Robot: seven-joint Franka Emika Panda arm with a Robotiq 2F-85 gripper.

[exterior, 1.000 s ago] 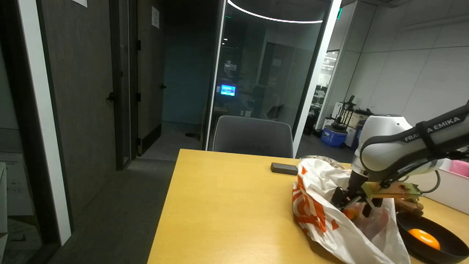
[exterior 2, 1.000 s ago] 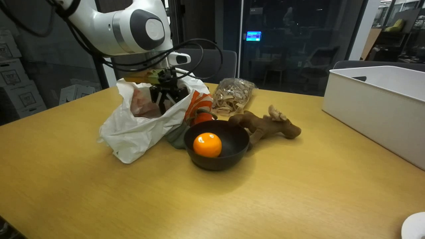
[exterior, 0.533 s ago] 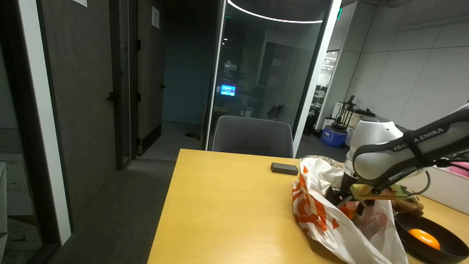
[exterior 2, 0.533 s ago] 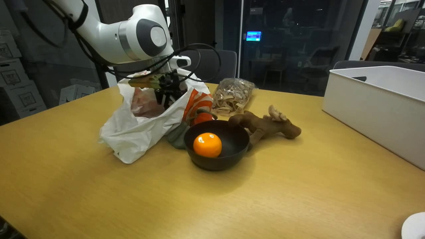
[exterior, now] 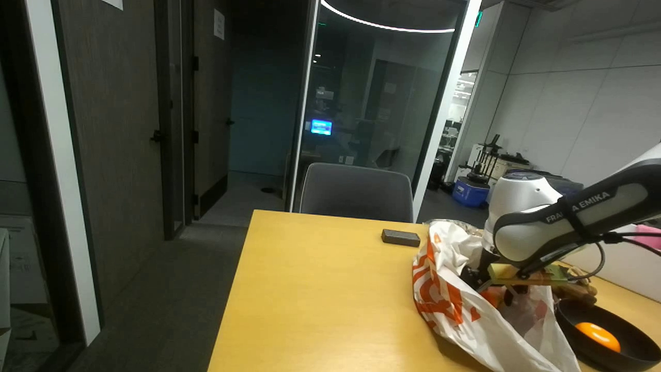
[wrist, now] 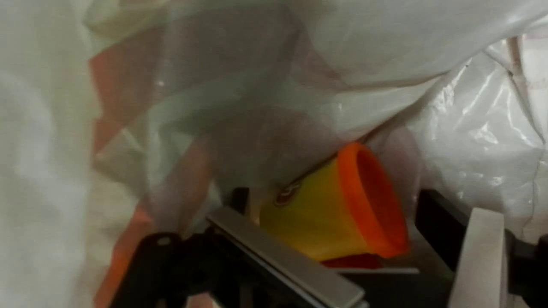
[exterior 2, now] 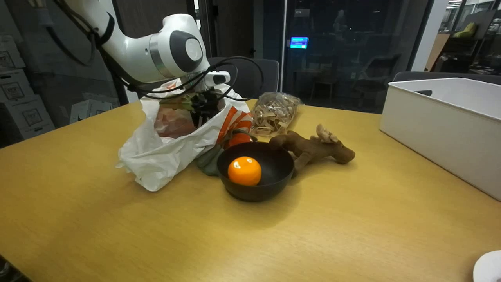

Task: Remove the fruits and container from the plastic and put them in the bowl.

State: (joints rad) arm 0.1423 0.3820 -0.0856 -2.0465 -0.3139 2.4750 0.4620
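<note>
The Franka Emika Panda arm (exterior 2: 135, 56) slopes downward, its Robotiq tool (wrist: 334, 202) pointing down, fingers (wrist: 441, 226) standing apart.

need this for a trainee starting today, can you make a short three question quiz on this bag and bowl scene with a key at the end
1. True or false: the shiny orange fruit is inside the white bag.
2. Pick one: in the wrist view, the tool is a) shut, b) open or c) out of sight.
3. Fill in the missing word: inside the white bag, the yellow container has a rim coloured (blank).

Key: 1. False; the shiny orange fruit sits in the black bowl. 2. b. 3. Orange.
</note>
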